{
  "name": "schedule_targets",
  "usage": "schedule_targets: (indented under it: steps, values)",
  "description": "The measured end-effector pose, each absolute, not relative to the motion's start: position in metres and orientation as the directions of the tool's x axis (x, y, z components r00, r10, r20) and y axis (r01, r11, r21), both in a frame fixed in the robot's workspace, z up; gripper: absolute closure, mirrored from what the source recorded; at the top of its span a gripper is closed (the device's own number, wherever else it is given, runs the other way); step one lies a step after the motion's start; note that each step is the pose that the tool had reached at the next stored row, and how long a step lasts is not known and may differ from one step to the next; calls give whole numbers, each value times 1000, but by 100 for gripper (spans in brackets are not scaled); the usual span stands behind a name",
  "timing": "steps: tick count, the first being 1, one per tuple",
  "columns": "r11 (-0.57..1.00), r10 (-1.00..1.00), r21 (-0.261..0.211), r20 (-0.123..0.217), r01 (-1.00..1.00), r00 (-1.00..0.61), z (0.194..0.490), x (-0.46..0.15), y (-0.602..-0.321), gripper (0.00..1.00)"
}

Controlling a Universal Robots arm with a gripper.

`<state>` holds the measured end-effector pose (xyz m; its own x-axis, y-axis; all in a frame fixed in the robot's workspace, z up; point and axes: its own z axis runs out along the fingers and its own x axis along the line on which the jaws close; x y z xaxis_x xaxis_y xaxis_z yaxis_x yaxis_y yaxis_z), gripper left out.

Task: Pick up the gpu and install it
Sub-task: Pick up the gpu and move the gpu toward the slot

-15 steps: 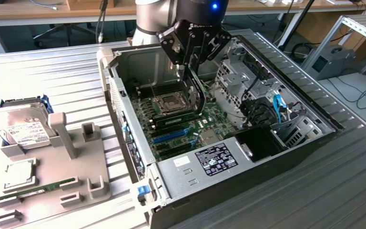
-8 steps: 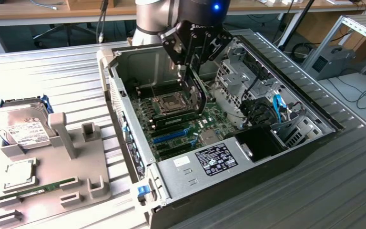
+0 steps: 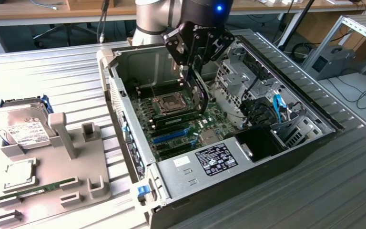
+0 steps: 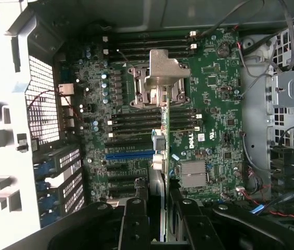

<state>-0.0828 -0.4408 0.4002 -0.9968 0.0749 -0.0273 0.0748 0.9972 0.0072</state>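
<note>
A: Where was the gpu?

B: In the gripper (image 3: pixel 194 64) (image 4: pixel 160 200). The jaws were partway closed and clamped on the gpu (image 3: pixel 200 95) (image 4: pixel 160 156), one finger on each face of the card. The card was held edge-on, hanging down inside the open PC case (image 3: pixel 116 90).

A: Over what?

B: Over the motherboard (image 4: pixel 214 104), to the right of the CPU socket (image 3: pixel 170 102) (image 4: pixel 160 78) in the exterior view. In the wrist view it ran crosswise to the slots. I couldn't tell whether its lower edge touched the board.

A: What else was out?

B: A grey tray (image 3: pixel 62 181) sat on the ribbed counter (image 3: pixel 55 76), beside the case at the exterior view's left. It carried a hard drive (image 3: pixel 21 126), a square chip (image 3: pixel 19 174) and a green memory stick (image 3: pixel 30 191).
</note>
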Motion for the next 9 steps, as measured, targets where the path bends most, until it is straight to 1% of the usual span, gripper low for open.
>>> schedule_targets:
  steps: [9]
  values:
    - [997, 75, 6, -27, 75, -997, 398, -78, -440, 74]
